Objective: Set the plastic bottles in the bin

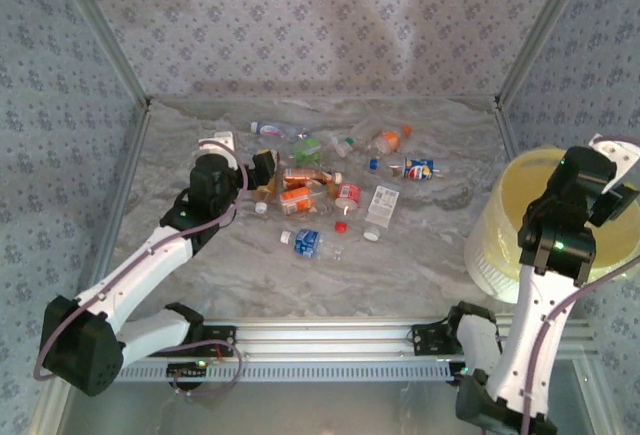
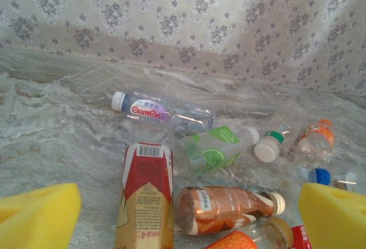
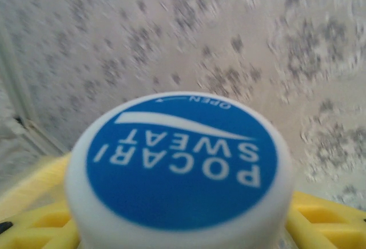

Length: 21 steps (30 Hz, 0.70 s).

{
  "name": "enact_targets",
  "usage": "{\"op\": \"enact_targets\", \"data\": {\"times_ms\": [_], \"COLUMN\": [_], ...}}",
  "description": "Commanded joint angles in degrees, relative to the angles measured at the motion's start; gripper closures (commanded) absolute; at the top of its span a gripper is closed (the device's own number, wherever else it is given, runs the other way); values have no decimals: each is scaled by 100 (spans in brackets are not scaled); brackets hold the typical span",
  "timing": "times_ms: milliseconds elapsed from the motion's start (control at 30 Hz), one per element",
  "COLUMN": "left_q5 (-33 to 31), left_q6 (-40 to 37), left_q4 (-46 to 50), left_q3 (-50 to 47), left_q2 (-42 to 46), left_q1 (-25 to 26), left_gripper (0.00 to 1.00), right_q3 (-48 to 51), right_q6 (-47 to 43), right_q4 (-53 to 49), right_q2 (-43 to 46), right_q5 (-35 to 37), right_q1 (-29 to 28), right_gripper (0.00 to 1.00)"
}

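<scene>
The desk point(image 1: 400, 275) is a marbled grey slab, with its near edge hidden behind the rail that carries the arm bases. At its right end stands the bin point(image 1: 500, 225), pale yellow. Much of its near side and opening is covered by the right arm point(image 1: 545, 285), and the frame edge cuts off its far right.

The right claw point(image 1: 614, 195) hangs over the bin's opening. From the wrist it is closed around one bottle, though only that bottle's blue-and-white cap point(image 3: 180, 163) can be made out, blurred and very close, with yellow pads on either side.

The left claw point(image 1: 264, 167) sits at the left edge of the heap of plastic bottles point(image 1: 335, 180) in the middle of the desk, well apart from the bin. Its two yellow pads point(image 2: 37, 214) stand wide apart with nothing between them.

The heap lies just ahead of that claw. About eleven bottles show from above, but they overlap and the count is unsure. The left wrist view shows nine:
- the red-and-gold labelled bottle point(image 2: 144, 197) nearest, cut off below
- the brown bottle point(image 2: 229, 206) beside it
- the green-labelled bottle point(image 2: 211, 149)
- the clear bottle with a white cap point(image 2: 143, 109), farthest
- five more to the right, two of them cut by the frame's lower edge
</scene>
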<state>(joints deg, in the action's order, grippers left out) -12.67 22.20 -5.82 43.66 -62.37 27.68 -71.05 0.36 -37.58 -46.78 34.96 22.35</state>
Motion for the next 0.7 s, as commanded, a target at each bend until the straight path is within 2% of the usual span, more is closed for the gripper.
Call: {"op": "enact_targets", "data": {"times_ms": [0,200,400,667], "left_q5": [22,-16,-55,-275], "left_q6": [120,127,206,206], "left_q4": [88,231,284,466], "left_q3": [67,107,96,89], "left_q2": [-21,-12,-39,-12], "left_q1": [-79,-114,-132,-180], "left_gripper": [2,2,2,2], "right_q3": [480,1201,1379,1179], "right_q6": [187,-127,42,218], "right_q4": [89,477,473,369], "right_q2": [-2,7,-201,-357], "right_q5": [-128,198,869,1080], "right_q1": [445,753,826,825], "right_gripper": [54,49,33,16]}}
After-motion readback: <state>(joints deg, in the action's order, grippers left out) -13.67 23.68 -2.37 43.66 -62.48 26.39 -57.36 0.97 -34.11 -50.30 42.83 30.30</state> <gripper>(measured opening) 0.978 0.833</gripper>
